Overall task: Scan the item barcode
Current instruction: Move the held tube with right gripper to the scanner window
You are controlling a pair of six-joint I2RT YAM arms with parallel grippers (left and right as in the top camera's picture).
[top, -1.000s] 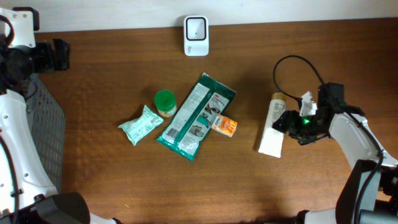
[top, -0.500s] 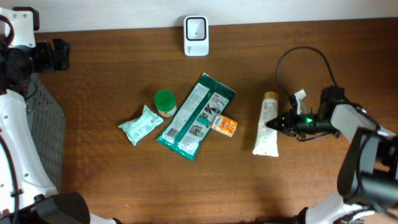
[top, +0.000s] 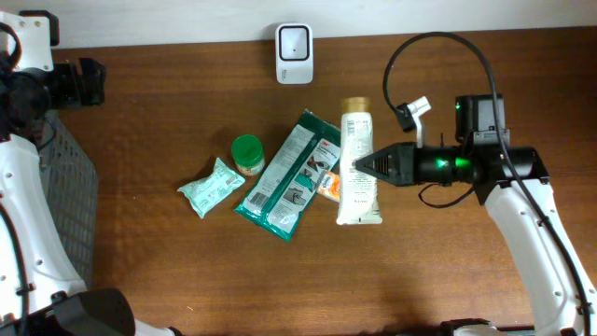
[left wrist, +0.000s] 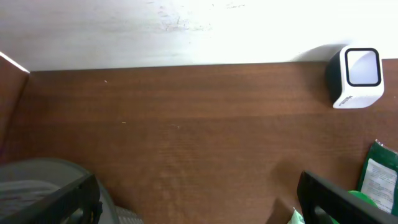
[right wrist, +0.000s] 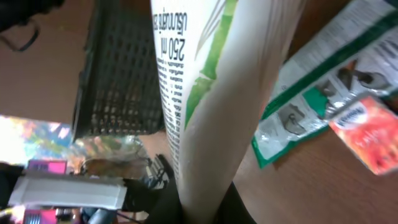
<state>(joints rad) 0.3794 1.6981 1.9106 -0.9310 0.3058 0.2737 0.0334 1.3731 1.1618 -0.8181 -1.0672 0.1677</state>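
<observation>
Your right gripper (top: 362,166) is clamped on the white tube (top: 356,131), gripping it about midway along, with the cap end pointing toward the scanner (top: 294,41) at the far edge. The tube is held well above the table, overlapping the orange packet (top: 328,190) from overhead. Your left gripper (left wrist: 199,208) gapes wide, holding nothing.

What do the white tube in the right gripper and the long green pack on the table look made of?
White tube: probably soft plastic, smooth with a slight sheen; the text is printed straight on it and one end flattens wide. Green pack: likely thin plastic film, fairly glossy; it lies flat with printed panels.
</observation>
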